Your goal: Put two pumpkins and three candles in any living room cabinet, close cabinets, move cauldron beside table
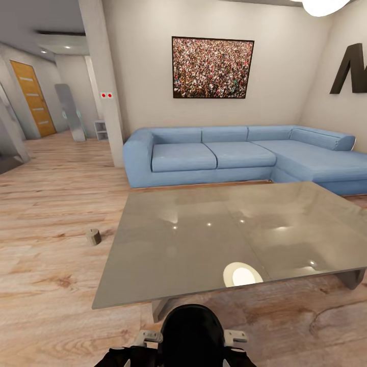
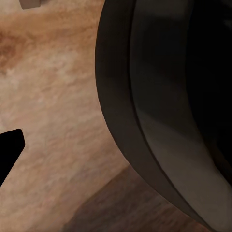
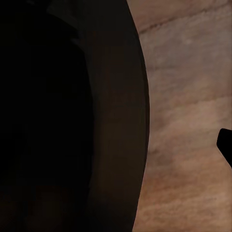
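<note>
One candle (image 1: 92, 237), a short beige-grey cylinder, stands upright on the plank floor to the left of the table (image 1: 204, 239). The table is a low rectangle with a glossy grey top, right in front of me, and nothing lies on it. No pumpkin, cabinet or cauldron is in view. In the left wrist view one dark fingertip (image 2: 9, 145) pokes in over the floor beside a dark curved body (image 2: 159, 96). The right wrist view has a dark fingertip (image 3: 225, 145) beside the same kind of dark curved surface (image 3: 72, 116). Neither gripper's jaws can be read.
A blue corner sofa (image 1: 229, 153) stands behind the table against the wall. A pillar (image 1: 104, 76) rises at the left, with a hallway and an orange door (image 1: 33, 97) beyond it. Open plank floor (image 1: 51, 204) stretches left of the table. My black trunk (image 1: 191, 331) sits at the near edge.
</note>
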Robot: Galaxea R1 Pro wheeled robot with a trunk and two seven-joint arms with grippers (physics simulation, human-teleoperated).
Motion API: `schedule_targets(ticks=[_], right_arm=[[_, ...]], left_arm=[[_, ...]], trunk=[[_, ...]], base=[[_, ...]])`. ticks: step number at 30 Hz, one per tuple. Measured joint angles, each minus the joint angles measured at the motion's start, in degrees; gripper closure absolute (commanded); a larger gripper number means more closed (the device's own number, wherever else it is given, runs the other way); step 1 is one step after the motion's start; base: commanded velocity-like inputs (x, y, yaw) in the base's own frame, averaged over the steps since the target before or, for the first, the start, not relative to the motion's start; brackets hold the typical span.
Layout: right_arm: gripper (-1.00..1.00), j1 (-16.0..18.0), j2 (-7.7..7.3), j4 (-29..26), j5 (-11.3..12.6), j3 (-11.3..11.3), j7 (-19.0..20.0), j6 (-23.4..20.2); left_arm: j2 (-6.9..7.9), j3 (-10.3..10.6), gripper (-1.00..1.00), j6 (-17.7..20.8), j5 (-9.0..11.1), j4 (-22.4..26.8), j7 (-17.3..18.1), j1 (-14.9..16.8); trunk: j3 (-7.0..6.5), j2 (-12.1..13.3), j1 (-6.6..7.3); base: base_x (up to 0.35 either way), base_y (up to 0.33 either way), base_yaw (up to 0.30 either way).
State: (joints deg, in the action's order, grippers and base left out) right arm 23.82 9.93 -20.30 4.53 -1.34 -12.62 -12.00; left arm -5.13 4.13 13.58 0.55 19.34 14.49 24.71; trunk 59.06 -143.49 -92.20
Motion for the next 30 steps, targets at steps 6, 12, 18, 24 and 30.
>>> schedule_targets(ticks=[6,12,18,24,30], right_arm=[[-1.0,0.0,0.0,0.0,0.0,0.0,0.0,0.0],[-1.0,0.0,0.0,0.0,0.0,0.0,0.0,0.0],[-1.0,0.0,0.0,0.0,0.0,0.0,0.0,0.1],[-1.0,0.0,0.0,0.0,0.0,0.0,0.0,0.1],[-1.0,0.0,0.0,0.0,0.0,0.0,0.0,0.0]], left_arm=[[0.0,0.0,-1.0,0.0,0.0,0.0,0.0,0.0],[0.0,0.0,-1.0,0.0,-0.1,0.0,0.0,0.0],[0.0,0.0,-1.0,0.0,0.0,-0.1,0.0,0.0],[0.0,0.0,-1.0,0.0,0.1,-0.1,0.0,0.0],[0.0,0.0,-1.0,0.0,0.1,-0.1,0.0,0.0]], trunk=[[0.0,0.0,0.0],[-0.21,0.0,0.03],[-0.67,0.0,0.08],[-1.33,0.1,0.15],[-1.33,0.1,0.15]], base=[[0.0,0.0,0.0],[0.0,0.0,0.0],[0.0,0.0,0.0],[0.0,0.0,0.0],[0.0,0.0,0.0]])
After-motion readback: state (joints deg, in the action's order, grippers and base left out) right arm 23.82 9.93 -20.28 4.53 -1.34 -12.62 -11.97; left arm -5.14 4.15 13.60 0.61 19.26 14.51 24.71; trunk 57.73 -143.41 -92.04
